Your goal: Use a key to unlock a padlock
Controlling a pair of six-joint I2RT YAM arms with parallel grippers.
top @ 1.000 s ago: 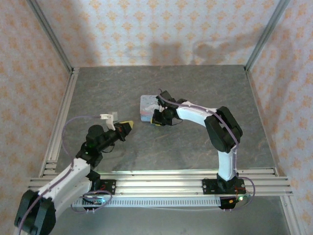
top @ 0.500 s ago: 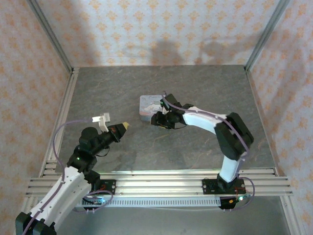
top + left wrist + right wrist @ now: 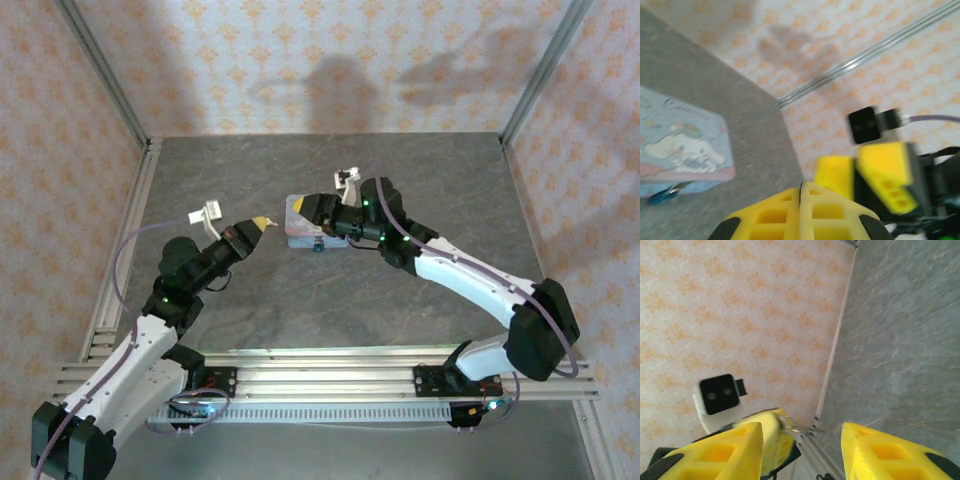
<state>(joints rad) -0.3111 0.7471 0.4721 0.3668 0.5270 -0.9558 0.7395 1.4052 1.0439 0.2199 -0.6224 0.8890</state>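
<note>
Left pincer's (image 3: 801, 202) clenched on the key (image 3: 801, 428), right pincer's (image 3: 801, 445) hanging released, padlock (image 3: 666, 193) sits right against the tin (image 3: 682, 140).

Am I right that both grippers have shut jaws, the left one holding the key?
Not quite: the right gripper has open jaws, as the right wrist view shows. The left gripper is indeed shut on the key.

White arm links (image 3: 465, 280), black joints (image 3: 540, 338), yellow gripper fingers (image 3: 715, 456), lilac cables (image 3: 127, 243).
</note>
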